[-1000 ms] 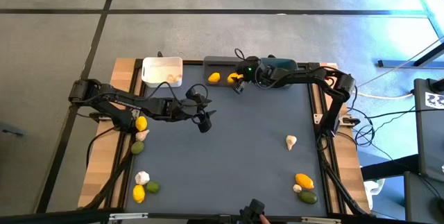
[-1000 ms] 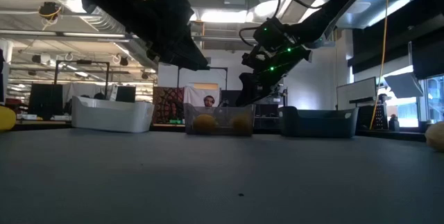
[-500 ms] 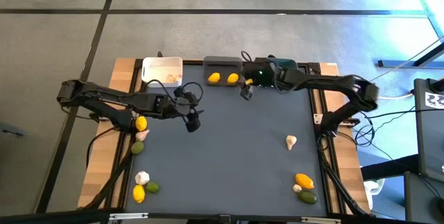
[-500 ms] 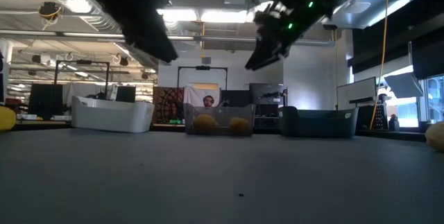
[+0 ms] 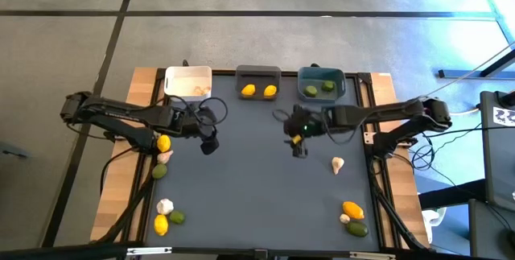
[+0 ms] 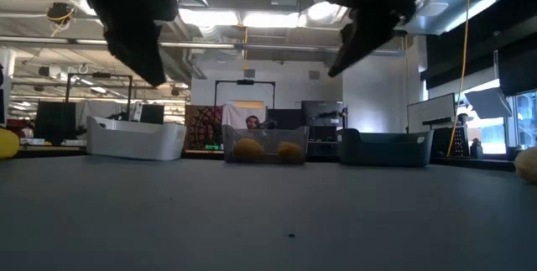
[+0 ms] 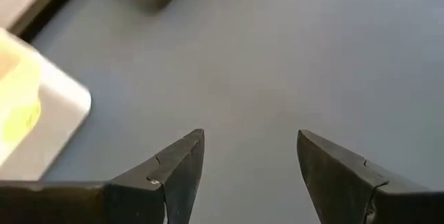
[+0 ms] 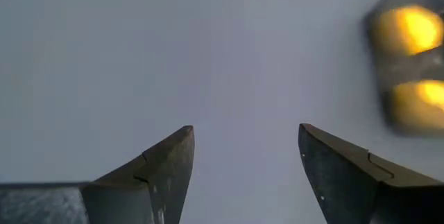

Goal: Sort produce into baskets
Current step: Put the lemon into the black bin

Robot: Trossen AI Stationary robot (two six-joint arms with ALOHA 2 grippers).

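Item: whitish garlic-like bulb (image 5: 337, 163) lying loose on the dark grey surface (image 5: 265, 187) near your empty, wide-open right hand (image 5: 298, 149); lower over it squarely before closing, then carry to the white rectangular bin (image 5: 187, 82); left hand (image 5: 208, 145) empty, wide, waiting.

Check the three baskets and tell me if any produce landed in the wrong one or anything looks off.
Nothing stands out. The dark grey bin holds two yellow lemon-like ovals, the teal-blue bin two green lime-like ovals, and the white bin pale pieces too faint to identify. All three stand upright along the mat's far edge.
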